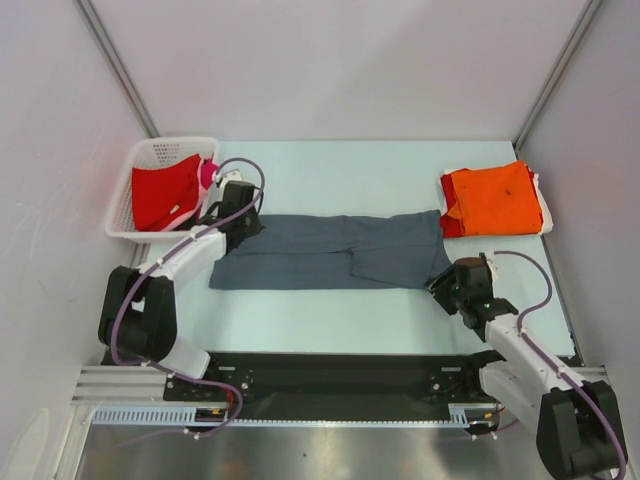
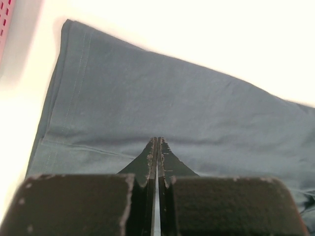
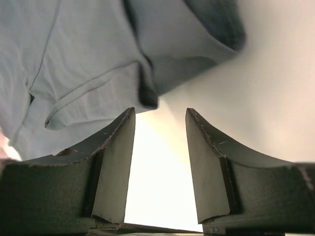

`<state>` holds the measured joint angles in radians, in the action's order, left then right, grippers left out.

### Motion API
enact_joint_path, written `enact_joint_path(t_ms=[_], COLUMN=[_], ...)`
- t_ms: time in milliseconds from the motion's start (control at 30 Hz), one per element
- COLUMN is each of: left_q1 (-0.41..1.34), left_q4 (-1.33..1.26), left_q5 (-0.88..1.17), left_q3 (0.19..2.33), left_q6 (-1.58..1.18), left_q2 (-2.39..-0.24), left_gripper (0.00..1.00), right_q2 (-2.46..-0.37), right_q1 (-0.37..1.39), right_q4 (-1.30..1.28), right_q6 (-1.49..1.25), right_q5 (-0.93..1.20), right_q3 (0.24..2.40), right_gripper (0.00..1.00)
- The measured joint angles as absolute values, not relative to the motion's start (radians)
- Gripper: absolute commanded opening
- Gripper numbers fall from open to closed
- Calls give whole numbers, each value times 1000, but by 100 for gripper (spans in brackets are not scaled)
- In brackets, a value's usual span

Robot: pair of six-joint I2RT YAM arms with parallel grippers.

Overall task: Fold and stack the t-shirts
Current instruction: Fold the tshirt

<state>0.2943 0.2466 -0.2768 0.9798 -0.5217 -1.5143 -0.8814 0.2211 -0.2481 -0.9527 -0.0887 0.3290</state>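
Top view, grey t-shirt (image 1: 330,250): spread in a long folded band across the middle of the surface (image 1: 330,170), running from left to right.
Top view, left end effector (image 1: 248,225): at the band's far left corner, just beside the basket (image 1: 118,232); how far it is open cannot be told from here.
Top view, right end effector (image 1: 438,283): at the band's near right corner, low over the surface.
Top view, orange t-shirt (image 1: 495,198): folded on a small pile at the far right, with a red layer (image 1: 450,224) showing under its left edge.
Top view, basket contents: a red t-shirt (image 1: 160,195) and a bit of pink cloth (image 1: 208,175).
Left wrist view, left end effector (image 2: 156,147): fingers pressed together with only a thin slit between them, over the grey t-shirt (image 2: 172,108); whether cloth is pinched cannot be told.
Left wrist view, hem: the shirt's stitched edge lies to the left, with pale surface (image 2: 221,29) beyond.
Right wrist view, right end effector (image 3: 160,112): fingers (image 3: 115,162) part open, holding nothing, with bare surface (image 3: 275,88) between them.
Right wrist view, grey t-shirt (image 3: 83,54): its folded edge lies just beyond the fingertips, mostly to the left.
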Motion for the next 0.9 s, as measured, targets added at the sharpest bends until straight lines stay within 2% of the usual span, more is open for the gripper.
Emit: enact_joint_path(t_ms=[267, 367, 400, 667, 800, 900], left_q1=[294, 294, 294, 294, 294, 294], left_q4=[239, 230, 224, 196, 188, 188], left_q5=[-261, -257, -256, -231, -235, -256], left_q3=[931, 919, 914, 851, 772, 711], left_q6=[-543, -551, -553, -588, -622, -652], left_q2=[-1447, -1426, -1422, -1388, -1325, -1262], left_gripper=[0, 0, 0, 0, 0, 0], right_q2=[-962, -1022, -1048, -1287, -1398, -1493], right_q1=[213, 212, 212, 209, 206, 204], right_q4=[-121, -41, -10, 114, 148, 166], right_q6=[-1070, -1091, -1095, -1095, -1083, -1066], right_q5=[-81, -84, -88, -118, -128, -123], right_q3=[282, 282, 284, 388, 459, 538], right_gripper=[50, 43, 36, 19, 2, 0])
